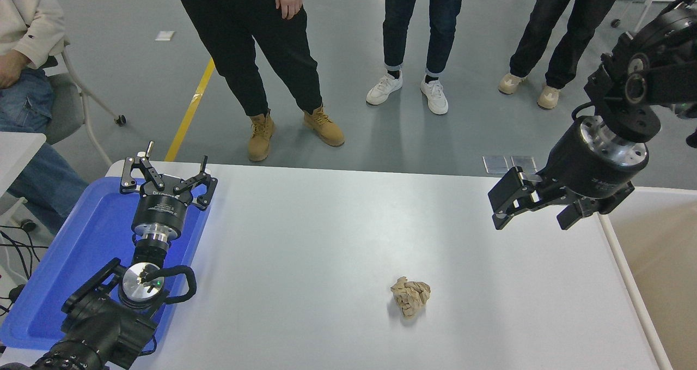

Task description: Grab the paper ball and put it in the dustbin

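Note:
The paper ball (pixel 410 297), a crumpled tan-brown wad, lies on the white table (pixel 305 234) right of centre, near the front. My right gripper (pixel 531 222) hangs open and empty above the table's back right, well behind and to the right of the ball. The dustbin (pixel 627 274) stands against the table's right side; its pale cream rim and beige inside show at the picture's right edge. My left gripper (pixel 175 160) is parked open over the blue tray at the lower left.
A flat blue plastic tray (pixel 81 250) lies at the table's left end under the left arm. Three people stand beyond the far edge, and one person sits at the upper left.

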Tool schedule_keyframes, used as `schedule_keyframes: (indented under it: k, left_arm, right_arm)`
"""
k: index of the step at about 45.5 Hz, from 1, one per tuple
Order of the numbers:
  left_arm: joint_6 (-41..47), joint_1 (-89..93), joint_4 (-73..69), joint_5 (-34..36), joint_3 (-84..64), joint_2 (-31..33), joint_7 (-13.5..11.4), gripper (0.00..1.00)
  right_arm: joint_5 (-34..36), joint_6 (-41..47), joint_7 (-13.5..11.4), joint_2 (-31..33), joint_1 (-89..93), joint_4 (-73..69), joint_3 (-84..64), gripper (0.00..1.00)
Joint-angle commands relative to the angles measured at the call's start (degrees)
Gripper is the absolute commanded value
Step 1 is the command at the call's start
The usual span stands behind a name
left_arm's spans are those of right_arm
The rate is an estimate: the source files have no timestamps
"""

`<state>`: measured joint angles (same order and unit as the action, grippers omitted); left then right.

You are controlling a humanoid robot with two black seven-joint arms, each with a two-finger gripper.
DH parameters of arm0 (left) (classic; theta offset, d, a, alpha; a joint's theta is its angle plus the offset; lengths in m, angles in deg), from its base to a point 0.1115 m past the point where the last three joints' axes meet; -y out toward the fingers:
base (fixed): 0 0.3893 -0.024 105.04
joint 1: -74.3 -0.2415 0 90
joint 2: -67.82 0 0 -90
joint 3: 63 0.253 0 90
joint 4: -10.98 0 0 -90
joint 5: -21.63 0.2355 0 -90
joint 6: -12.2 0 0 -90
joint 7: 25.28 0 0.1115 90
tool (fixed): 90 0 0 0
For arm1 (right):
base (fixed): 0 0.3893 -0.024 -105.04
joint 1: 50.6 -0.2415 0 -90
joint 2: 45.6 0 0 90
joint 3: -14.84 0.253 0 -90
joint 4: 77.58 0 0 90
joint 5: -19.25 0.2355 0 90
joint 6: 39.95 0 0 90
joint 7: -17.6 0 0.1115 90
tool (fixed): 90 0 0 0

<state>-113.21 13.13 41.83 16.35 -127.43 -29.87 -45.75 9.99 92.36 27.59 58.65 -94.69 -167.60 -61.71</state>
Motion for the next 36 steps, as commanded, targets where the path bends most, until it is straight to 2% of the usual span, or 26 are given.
schedule_keyframes:
  k: [1, 36]
  left_arm:
    - [0.0, 0.0, 0.0, 0.0, 0.0, 0.0, 0.0, 1.0]
    - [0.0, 0.0, 0.0, 0.0, 0.0, 0.0, 0.0, 1.0]
  right_arm:
    - [-0.1, -0.2, 0.0, 0.2, 0.4, 0.1, 0.2, 1.0]
    - [-0.1, -1.1, 0.0, 0.2, 2.7, 0.3, 1.8, 1.0]
